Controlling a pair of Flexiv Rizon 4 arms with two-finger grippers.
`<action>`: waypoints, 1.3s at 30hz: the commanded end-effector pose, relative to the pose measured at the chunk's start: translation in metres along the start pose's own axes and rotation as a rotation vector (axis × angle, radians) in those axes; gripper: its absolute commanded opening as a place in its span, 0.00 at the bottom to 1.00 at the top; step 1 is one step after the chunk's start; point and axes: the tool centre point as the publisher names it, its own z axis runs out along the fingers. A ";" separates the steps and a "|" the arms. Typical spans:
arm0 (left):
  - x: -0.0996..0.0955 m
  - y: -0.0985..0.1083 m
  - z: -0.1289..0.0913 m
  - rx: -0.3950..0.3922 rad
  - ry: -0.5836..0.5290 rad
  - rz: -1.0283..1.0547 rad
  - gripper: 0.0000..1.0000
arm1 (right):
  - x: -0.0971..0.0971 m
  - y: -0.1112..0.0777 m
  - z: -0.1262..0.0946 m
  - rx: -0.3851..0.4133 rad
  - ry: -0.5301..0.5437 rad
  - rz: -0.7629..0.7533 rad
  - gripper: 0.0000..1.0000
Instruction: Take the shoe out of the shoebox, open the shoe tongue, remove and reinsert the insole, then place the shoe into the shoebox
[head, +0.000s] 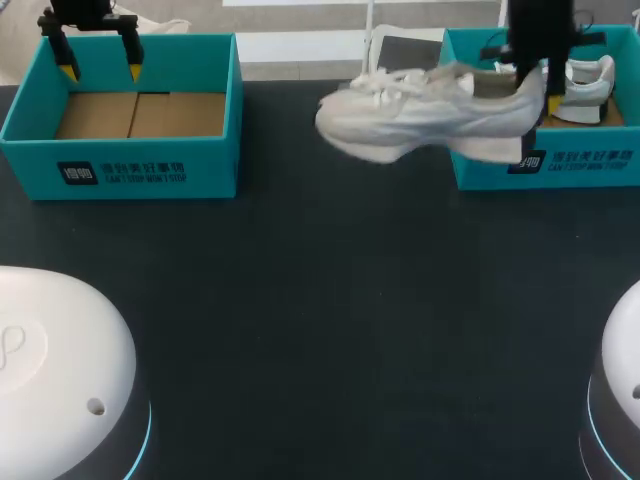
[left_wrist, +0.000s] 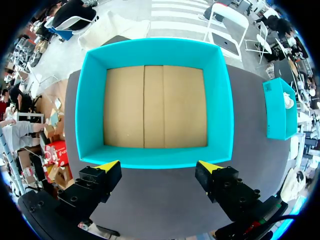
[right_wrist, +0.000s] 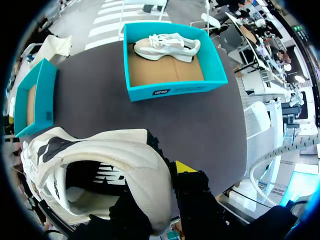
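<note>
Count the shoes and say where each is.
2. One white shoe hangs above the table, gripped at the heel by the right gripper. The other shoe lies in the right shoebox. The left shoebox holds none, so nothing seems hidden.

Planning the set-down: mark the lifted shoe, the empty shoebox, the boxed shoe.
lifted shoe (head: 430, 115), head view, side panel.
empty shoebox (head: 210, 168), head view, front wall.
boxed shoe (right_wrist: 167, 48), right wrist view, side.
</note>
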 end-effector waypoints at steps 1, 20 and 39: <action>0.000 0.000 0.000 0.000 0.000 0.001 1.00 | 0.008 -0.012 -0.001 -0.026 -0.016 0.006 0.00; 0.000 0.000 0.000 0.000 0.000 0.001 1.00 | 0.008 -0.012 -0.001 -0.026 -0.016 0.006 0.00; 0.000 0.000 0.000 0.000 0.000 0.001 1.00 | 0.099 -0.165 0.030 -0.034 -0.103 0.039 0.00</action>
